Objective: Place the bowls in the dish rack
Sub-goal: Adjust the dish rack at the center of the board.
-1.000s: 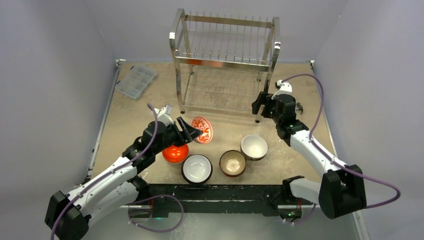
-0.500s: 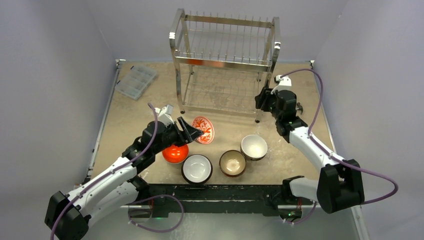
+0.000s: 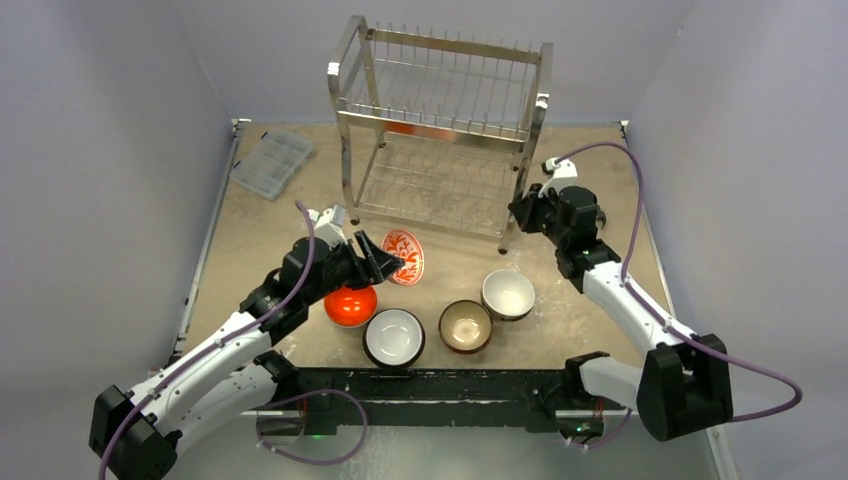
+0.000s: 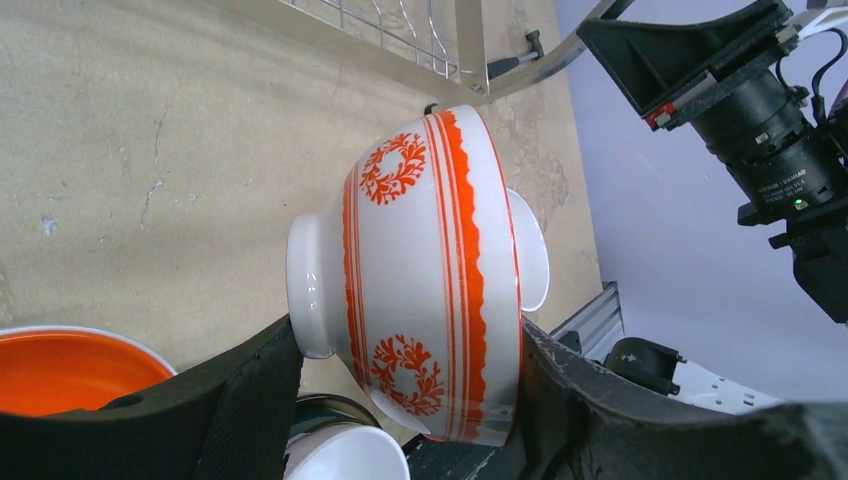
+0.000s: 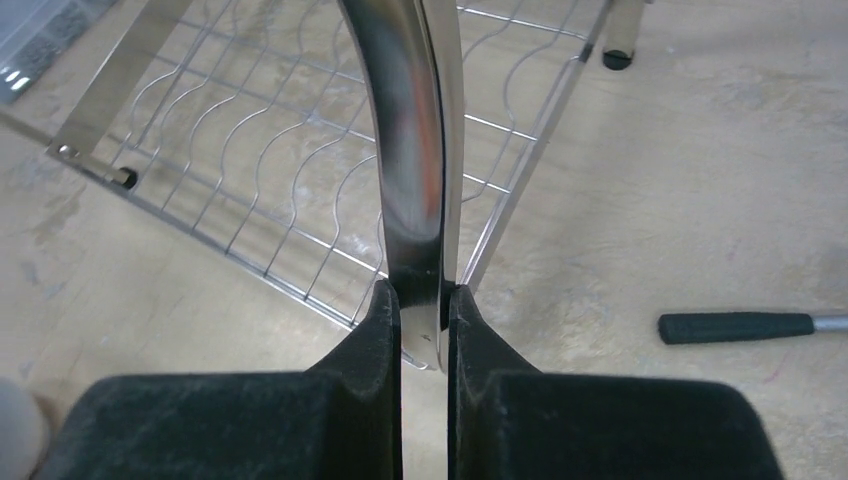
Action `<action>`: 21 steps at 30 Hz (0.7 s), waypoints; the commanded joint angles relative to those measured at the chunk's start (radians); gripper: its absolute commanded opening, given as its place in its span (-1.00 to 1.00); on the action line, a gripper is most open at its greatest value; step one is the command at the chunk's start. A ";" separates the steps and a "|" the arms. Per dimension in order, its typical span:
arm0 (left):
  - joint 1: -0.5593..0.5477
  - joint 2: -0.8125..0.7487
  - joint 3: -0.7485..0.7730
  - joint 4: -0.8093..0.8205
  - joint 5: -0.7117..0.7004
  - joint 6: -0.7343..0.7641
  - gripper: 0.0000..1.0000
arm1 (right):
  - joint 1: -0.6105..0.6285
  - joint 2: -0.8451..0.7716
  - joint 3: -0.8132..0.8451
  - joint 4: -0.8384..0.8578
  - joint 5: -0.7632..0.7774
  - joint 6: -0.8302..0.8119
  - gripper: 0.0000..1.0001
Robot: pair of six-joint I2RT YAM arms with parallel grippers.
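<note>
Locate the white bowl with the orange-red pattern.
The white ceramic bowl with orange-red floral pattern sits on its side in the left claw, left of centre in the top view, between the plain orange-red bowl and the steel wire dish rack.

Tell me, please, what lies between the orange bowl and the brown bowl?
A dark-rimmed bowl with a white inside sits between the orange bowl and the brown bowl, as the top view shows.
</note>
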State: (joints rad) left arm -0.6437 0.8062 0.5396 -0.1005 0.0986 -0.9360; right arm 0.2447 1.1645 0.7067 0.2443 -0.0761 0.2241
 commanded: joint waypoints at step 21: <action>-0.001 0.083 0.099 0.134 -0.045 0.180 -1.00 | 0.015 -0.136 -0.073 0.029 -0.445 0.053 -0.08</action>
State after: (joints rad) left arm -0.6437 0.8764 0.5568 -0.0944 0.0708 -0.8421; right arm 0.2623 1.0210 0.6140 0.2005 -0.4686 0.2695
